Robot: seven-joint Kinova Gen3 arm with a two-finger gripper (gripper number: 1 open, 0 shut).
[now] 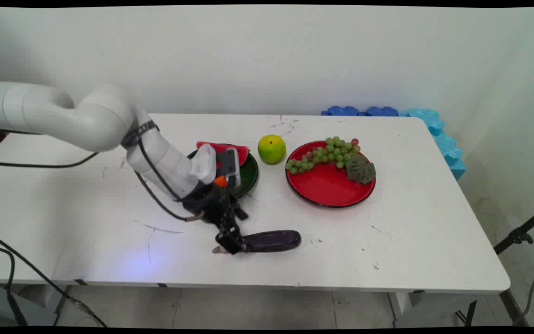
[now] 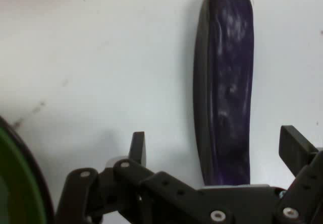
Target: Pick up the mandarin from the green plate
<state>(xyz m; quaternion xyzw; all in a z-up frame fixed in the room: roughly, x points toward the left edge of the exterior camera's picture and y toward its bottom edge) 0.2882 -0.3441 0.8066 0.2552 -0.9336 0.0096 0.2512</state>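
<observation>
End effector (image 2: 214, 153) wide open, fingers straddling purple eggplant (image 2: 227, 82) end.

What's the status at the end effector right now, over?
End effector open, down at table level, fingers either side of the purple eggplant's near end. Eggplant lying flat on white table. Green plate just behind.

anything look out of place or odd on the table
The eggplant and green apple lie on the bare table, off the plates. The gripper straddles the eggplant's stem end, fingers open.
</observation>
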